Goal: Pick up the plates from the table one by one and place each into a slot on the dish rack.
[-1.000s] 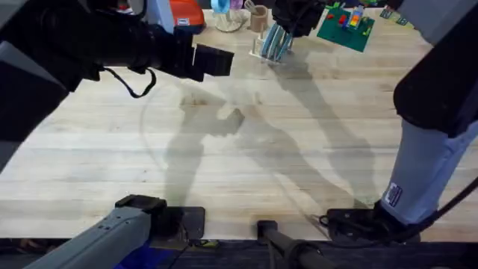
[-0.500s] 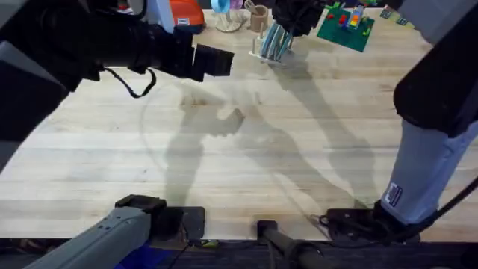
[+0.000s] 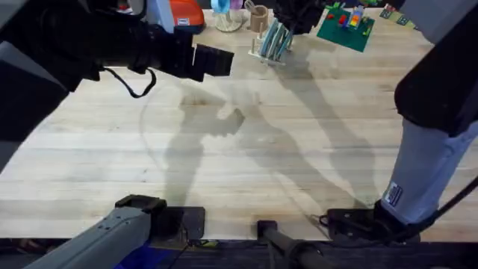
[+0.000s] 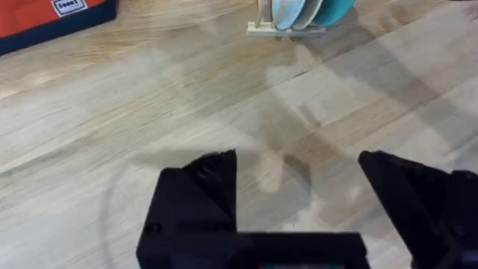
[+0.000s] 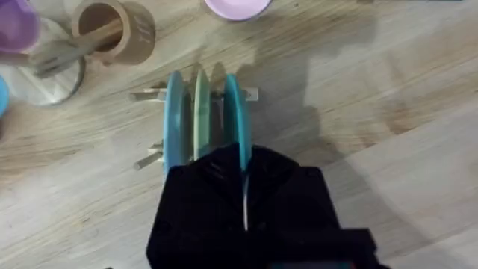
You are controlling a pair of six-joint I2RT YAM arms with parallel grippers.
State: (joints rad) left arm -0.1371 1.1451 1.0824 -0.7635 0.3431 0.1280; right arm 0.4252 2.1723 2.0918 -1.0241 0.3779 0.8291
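The right gripper (image 5: pixel 245 196) sits right over the dish rack (image 5: pixel 153 155) at the far side of the counter (image 3: pixel 246 157), its black fingers pressed together on the edge of a turquoise plate (image 5: pixel 233 112) that stands upright in the rack. That plate is the outermost of three standing in the slots: beside it is a paler greenish one (image 5: pixel 200 112), then another turquoise one (image 5: pixel 175 119). In the overhead view the right gripper (image 3: pixel 297 16) covers the top of the rack (image 3: pixel 260 51), and the plates (image 3: pixel 275 41) show below it as tilted blue slivers.

The left gripper (image 4: pixel 299 168) hangs above bare wood with its two black fingers spread wide apart and nothing between them; overhead it (image 3: pixel 213 61) appears at the end of the dark arm reaching in from the left, well apart from the rack. From the left wrist the rack (image 4: pixel 287 30) and its plates (image 4: pixel 310 11) are seen farther off.

Around the rack stand a wooden cup (image 5: pixel 112 30), a pink dish (image 5: pixel 237 7) and a green baseplate (image 3: pixel 345 28) with coloured bricks; an orange box (image 4: pixel 52 19) lies further left
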